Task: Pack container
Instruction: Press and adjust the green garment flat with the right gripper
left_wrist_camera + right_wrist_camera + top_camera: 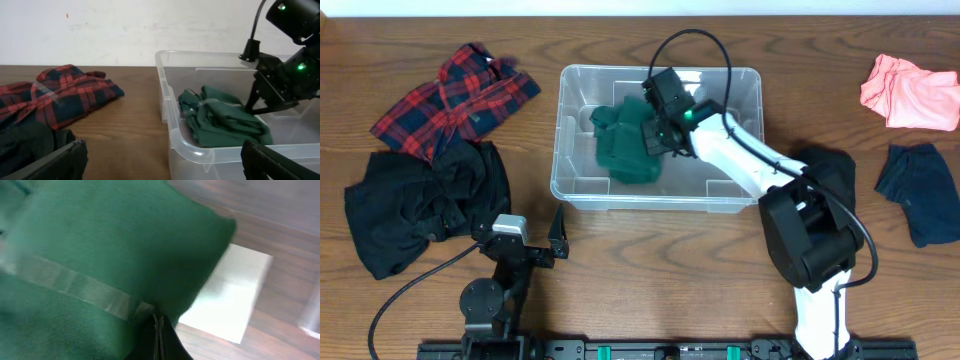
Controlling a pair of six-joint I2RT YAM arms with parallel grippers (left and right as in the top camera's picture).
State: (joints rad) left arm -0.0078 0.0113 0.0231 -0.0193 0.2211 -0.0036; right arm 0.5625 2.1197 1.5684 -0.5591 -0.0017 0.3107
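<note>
Green cloth fills most of my right wrist view: the green garment [100,245], with a pale strip across it, lies bunched inside the container [620,200]. It sits toward the container's left half and rests on the floor. My right claw [160,330] is down inside the container too, reaching in over its right front corner. Its two tips are pressed tight together at the garment's right edge. I cannot tell whether a fold of cloth is pinched between them. Just beside the tips, the white label [230,295] on the container's floor shows past the cloth's edge.

The container itself stands upright on the wooden tabletop [720,280], its clear walls all around my right claw.

My left claw [520,238] hangs near the container's front left corner, outside it, with its fingers spread wide and nothing between them.

To the left of the container lie a red plaid shirt [450,95] toward the back and a black garment [420,205] toward the front. Well apart to the container's right are a pink garment [910,90] and a dark navy garment [925,190].
</note>
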